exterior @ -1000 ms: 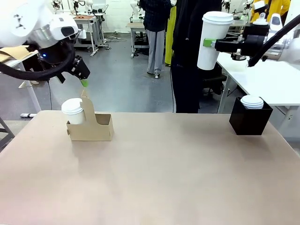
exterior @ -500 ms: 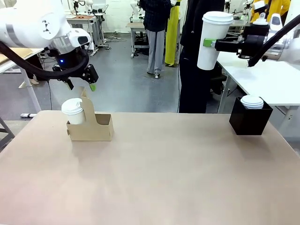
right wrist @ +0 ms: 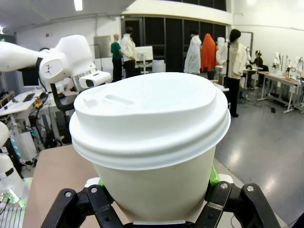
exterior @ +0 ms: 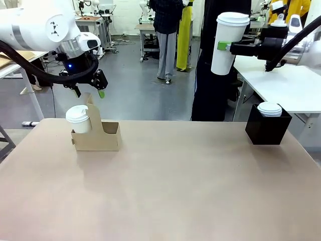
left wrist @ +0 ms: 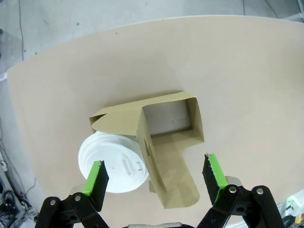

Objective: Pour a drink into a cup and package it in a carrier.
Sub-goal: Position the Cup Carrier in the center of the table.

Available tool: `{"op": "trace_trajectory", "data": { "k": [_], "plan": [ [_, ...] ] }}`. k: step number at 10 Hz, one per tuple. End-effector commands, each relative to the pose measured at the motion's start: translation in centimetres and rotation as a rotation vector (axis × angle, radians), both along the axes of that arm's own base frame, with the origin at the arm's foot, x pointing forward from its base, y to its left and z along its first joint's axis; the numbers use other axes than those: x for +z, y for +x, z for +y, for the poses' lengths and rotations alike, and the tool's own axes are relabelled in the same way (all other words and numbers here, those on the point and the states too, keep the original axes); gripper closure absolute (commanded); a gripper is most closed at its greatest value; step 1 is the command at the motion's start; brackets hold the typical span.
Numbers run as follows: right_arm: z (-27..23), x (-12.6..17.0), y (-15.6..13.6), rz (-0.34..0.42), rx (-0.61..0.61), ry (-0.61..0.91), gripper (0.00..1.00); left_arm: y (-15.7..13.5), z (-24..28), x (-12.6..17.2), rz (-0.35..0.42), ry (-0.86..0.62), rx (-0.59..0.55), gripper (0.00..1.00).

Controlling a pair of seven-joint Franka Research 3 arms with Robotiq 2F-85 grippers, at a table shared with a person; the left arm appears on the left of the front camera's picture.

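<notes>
Seen from above in the left wrist view, the left gripper (left wrist: 153,164) hangs spread wide over the carrier (left wrist: 198,121), straddling its handle (a lidded cup (left wrist: 114,164) sits in one hole); a second ago it hung further left; far right, the right gripper (exterior: 224,46) clasps a white cup (exterior: 228,30) aloft, unmoved.

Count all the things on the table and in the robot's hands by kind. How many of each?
White cups with lids: 2
Brown cardboard carrier: 1
Black box: 1
Stack of white lids: 1
Total: 5
</notes>
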State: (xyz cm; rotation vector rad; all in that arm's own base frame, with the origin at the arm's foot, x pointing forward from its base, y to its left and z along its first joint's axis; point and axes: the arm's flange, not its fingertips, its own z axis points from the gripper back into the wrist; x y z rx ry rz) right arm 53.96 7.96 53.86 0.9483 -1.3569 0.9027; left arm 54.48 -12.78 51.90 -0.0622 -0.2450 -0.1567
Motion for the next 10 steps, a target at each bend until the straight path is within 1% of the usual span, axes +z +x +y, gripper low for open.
{"op": "trace_trajectory", "data": {
  "k": [1,3,5,6,7,8,10],
  "plan": [
    [0.1,0.4,-0.1,-0.015,0.002,-0.002,0.19,-0.1,0.0,-0.3,0.022,0.005,0.045,0.00],
    [0.1,0.4,-0.1,-0.015,0.002,-0.002,0.19,0.2,-0.4,-0.7,0.063,0.000,0.073,0.00],
    [0.1,0.4,-0.1,-0.015,0.002,-0.002,0.19,0.6,-0.7,-1.1,0.081,-0.004,0.104,0.00],
    [0.1,0.4,-0.1,-0.015,0.002,-0.002,0.19,0.8,-0.5,-1.0,0.078,-0.001,0.136,0.47],
    [0.1,0.4,-0.1,-0.015,0.002,-0.002,0.19,0.8,-0.4,-1.1,0.081,-0.008,0.138,0.56],
    [0.1,0.4,-0.1,-0.015,0.002,-0.002,0.19,0.9,-0.3,-1.2,0.085,-0.005,0.143,1.00],
    [0.1,0.4,-0.1,-0.015,0.002,-0.002,0.19,1.0,-0.6,-1.4,0.088,0.000,0.146,1.00]
  ]
}}
